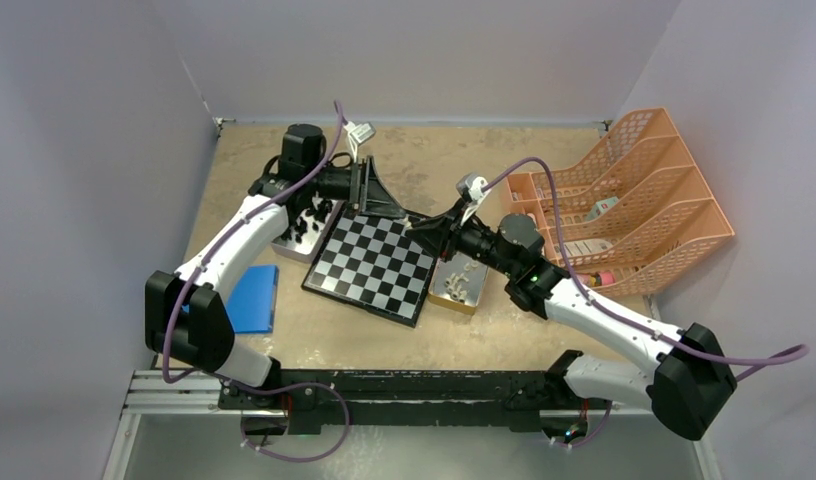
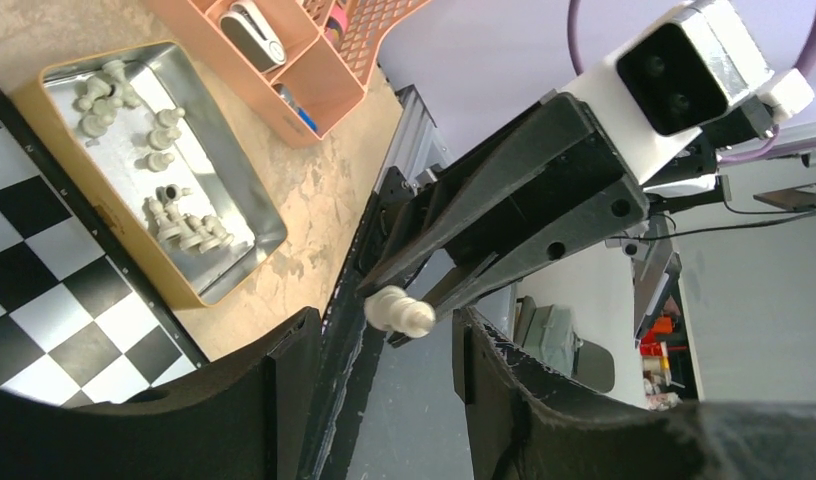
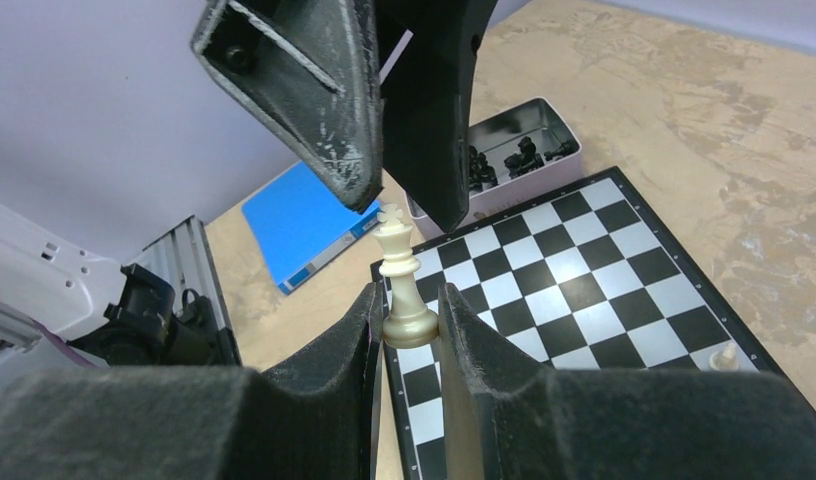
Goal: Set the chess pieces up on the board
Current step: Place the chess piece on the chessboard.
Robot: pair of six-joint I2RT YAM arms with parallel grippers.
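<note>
Right tool [image 3: 409, 305] is clamped on the base of a cream king [image 3: 397, 262], held level above the board [image 1: 372, 268] at its far corner. I judge this a handover, since my left tool [image 3: 404, 210] straddles the crown, jaws apart. Most squares lie open, but both arms crowd that rim.

One board [image 1: 374, 265], two trays [image 1: 287, 247], one blue folder [image 1: 254, 298], one orange rack [image 1: 674, 215], one white king [image 3: 404, 290], one pawn [image 3: 724, 355] on board.
</note>
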